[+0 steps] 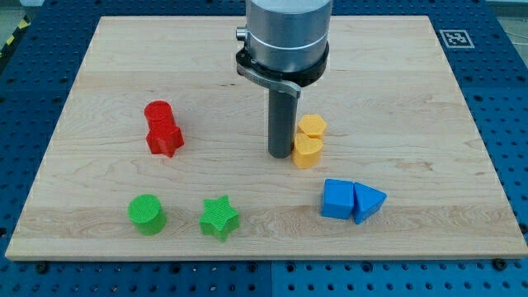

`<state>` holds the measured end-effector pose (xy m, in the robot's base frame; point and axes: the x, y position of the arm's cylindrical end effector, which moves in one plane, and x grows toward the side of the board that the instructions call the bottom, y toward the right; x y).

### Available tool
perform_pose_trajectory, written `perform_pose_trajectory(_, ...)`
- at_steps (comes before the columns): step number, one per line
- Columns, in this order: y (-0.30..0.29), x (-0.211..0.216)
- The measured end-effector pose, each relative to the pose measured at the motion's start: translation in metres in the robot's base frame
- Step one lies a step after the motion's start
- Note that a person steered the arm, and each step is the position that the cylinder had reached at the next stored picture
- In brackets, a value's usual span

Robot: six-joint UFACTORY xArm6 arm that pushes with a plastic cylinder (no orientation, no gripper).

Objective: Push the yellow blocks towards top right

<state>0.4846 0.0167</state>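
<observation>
Two yellow blocks sit touching right of the board's middle: a yellow hexagon (312, 126) above and a second yellow block (307, 152), rounded with a notched outline, just below it. My tip (280, 154) rests on the board right at the left side of the lower yellow block, touching or nearly touching it. The rod rises straight up into the arm's grey body at the view's top.
A red cylinder (157, 114) and a red star (165, 139) touch at the left. A green cylinder (147, 214) and a green star (219, 218) lie at the bottom left. A blue cube (337, 199) and a blue triangle (368, 202) sit bottom right. The wooden board (412, 99) ends near them.
</observation>
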Motion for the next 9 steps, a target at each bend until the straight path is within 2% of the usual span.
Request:
perform_pose_trajectory(5,0.025,0.016)
perform_pose_trajectory(6,0.028,0.04)
perform_pose_trajectory(7,0.049,0.044)
perform_pose_trajectory(9,0.064,0.021)
